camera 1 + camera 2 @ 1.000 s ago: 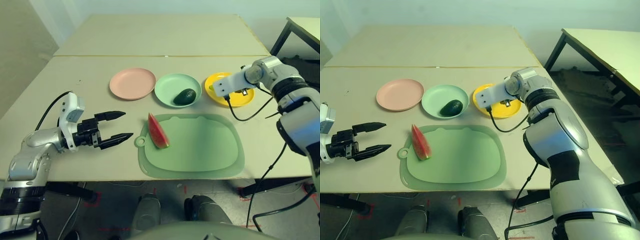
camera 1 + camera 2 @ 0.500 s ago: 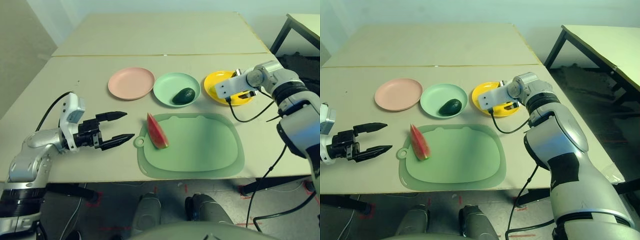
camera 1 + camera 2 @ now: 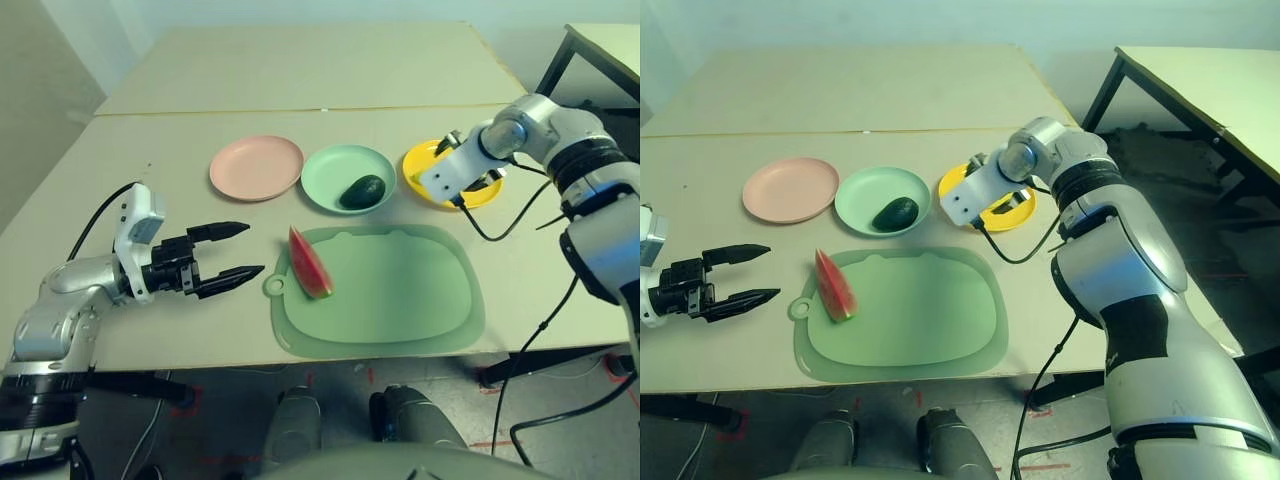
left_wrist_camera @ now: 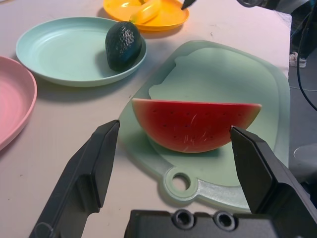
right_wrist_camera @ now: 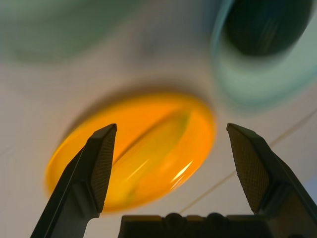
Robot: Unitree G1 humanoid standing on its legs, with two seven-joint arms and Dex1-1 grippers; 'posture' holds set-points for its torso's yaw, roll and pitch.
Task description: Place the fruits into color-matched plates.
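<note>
The right claw (image 5: 168, 168) hangs open above the yellow plate (image 5: 74, 163), banana (image 5: 153, 144) inside. The left claw (image 4: 173, 148) gapes at nine o'clock of the watermelon wedge (image 4: 195, 124).

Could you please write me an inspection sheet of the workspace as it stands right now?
Surface: beige table, seam running across behind the plates.
Job's things: avocado in the green plate; banana in the yellow plate; pink plate empty; watermelon wedge unplaced, on the left end of the cutting mat.
Clutter: nothing seen beyond the mat.
Grippers: left pincer open, level, aimed at the watermelon, not touching it; right pincer open, empty, above the yellow plate.
Cables: black cable hanging from the right wrist across the table; another on the left forearm.
Surroundings: second table to the right; floor below.
</note>
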